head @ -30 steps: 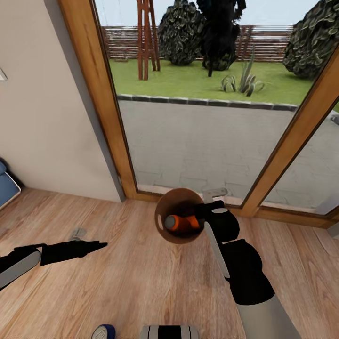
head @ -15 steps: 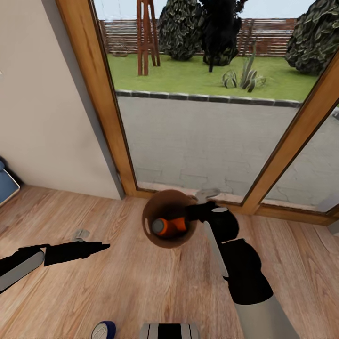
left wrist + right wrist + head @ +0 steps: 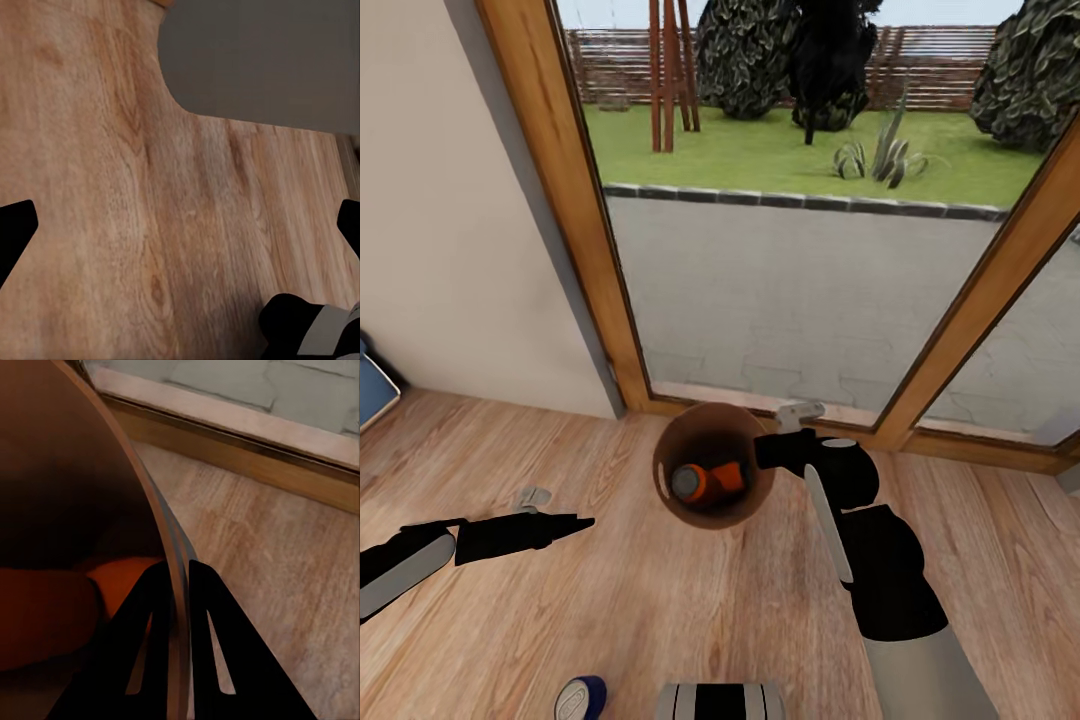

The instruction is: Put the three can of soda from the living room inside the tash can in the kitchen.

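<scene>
Head view is showing the glass doors [image 3: 800,250] with their wood frame [image 3: 575,200] taking up most of the scene, a paved terrace and garden lying beyond them, and the wood-plank floor [image 3: 660,600] of the living room spreading below. A blue cushion [image 3: 372,385] is being cut off by the picture's left edge. The trash can [image 3: 712,465] is hanging above the floor near the door sill, held by the right tool [image 3: 772,452], whose two fingers [image 3: 146,652] are pinching the rim, one inside and one outside the wall. An orange soda can [image 3: 705,483] is lying on its side inside it, partly shadowed. The left tool [image 3: 565,523] is reaching out over the floor, holding nothing; its finger tips are sitting wide apart at the edges of the left wrist view. A dark blue soda can [image 3: 580,698] is being cropped by the bottom edge.
</scene>
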Tool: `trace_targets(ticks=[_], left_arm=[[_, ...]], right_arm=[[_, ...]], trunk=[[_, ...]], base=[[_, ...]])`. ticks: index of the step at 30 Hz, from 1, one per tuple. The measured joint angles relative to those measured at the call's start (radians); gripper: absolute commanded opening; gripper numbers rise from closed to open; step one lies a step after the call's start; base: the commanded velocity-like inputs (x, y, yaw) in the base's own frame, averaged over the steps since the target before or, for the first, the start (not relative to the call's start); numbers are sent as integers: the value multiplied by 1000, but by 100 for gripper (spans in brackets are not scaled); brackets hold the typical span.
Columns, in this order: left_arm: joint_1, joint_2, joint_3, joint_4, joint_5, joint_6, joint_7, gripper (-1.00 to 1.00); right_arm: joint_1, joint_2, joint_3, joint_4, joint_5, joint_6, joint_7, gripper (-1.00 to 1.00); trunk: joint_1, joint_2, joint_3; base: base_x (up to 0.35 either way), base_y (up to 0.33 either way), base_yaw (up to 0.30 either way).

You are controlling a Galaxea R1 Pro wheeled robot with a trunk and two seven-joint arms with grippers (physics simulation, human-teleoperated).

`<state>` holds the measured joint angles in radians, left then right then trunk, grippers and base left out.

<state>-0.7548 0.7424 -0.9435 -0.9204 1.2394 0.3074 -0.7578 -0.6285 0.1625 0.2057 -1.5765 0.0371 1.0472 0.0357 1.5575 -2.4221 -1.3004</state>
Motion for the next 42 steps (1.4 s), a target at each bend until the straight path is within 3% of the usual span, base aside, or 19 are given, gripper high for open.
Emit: trace_targets(ticks=[5,10,14,19,24,42], left_arm=[[0,0,0,0,0,0,0,100],[0,0,0,0,0,-1,0,100],[0,0,0,0,0,0,0,100],[0,0,0,0,0,-1,0,100],[0,0,0,0,0,0,0,100],[0,-17,1,6,-7,0,0,100]], right_arm=[[0,0,-35,0,29,0,1,-100],[0,-1,-76,0,30,0,26,-100],[0,0,-79,0,12,0,37,-100],[0,0,-71,0,30,0,38,-100],[0,0,-68,0,14,0,38,-100],[0,2,-68,0,26,0,38,-100]], trunk=[[0,0,-1],[0,0,-1],[0,0,-1],[0,0,-1],[0,0,-2],[0,0,-24]], base=[[0,0,0],[0,0,0],[0,0,0],[0,0,0],[0,0,-23],[0,0,-76]])
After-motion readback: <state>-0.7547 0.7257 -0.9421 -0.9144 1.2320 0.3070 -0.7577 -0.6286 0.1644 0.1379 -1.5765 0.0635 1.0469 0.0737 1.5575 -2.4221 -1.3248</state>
